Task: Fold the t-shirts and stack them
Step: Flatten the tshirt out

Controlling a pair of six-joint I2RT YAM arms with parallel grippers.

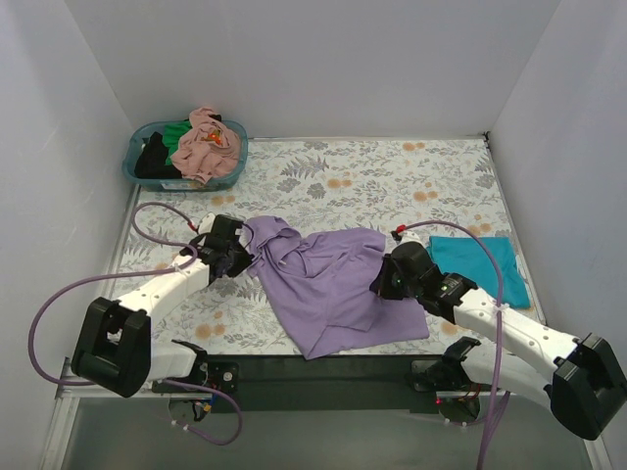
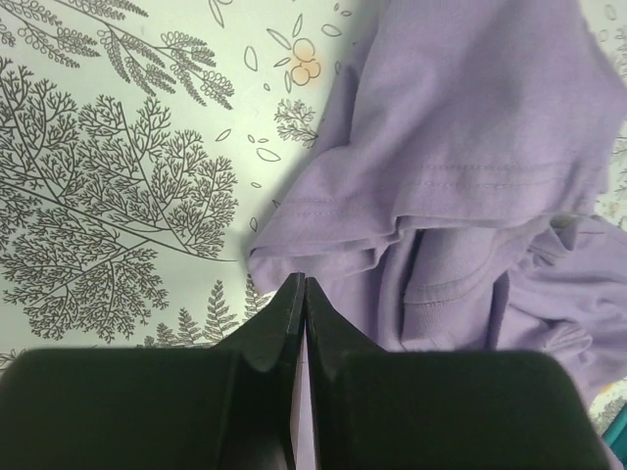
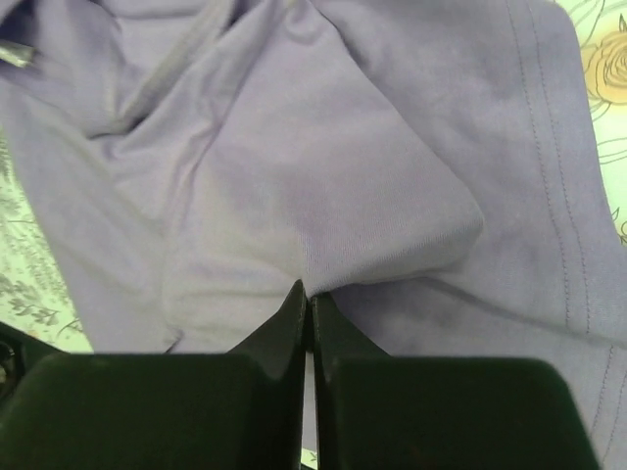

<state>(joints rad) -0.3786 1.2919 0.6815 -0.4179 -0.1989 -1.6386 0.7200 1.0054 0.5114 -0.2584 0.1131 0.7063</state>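
The lavender t-shirt [image 1: 328, 284] lies crumpled mid-table, part of it doubled over. My left gripper [image 1: 245, 257] is at its left edge, jaws shut [image 2: 303, 279] with no cloth between them. My right gripper [image 1: 377, 279] is at its right side, jaws shut [image 3: 307, 286], pinching a fold of the lavender cloth [image 3: 343, 176]. A teal-blue t-shirt [image 1: 480, 259] lies flat at the right, behind the right arm. Salmon-pink [image 1: 206, 142], green [image 1: 176, 132] and black [image 1: 152, 157] shirts are heaped in the basket.
The teal plastic basket [image 1: 135, 168] stands at the back left corner. The grey floral table cover [image 1: 392, 181] spans the table. White walls close in the left, back and right. Purple cables loop off both arms near the front edge.
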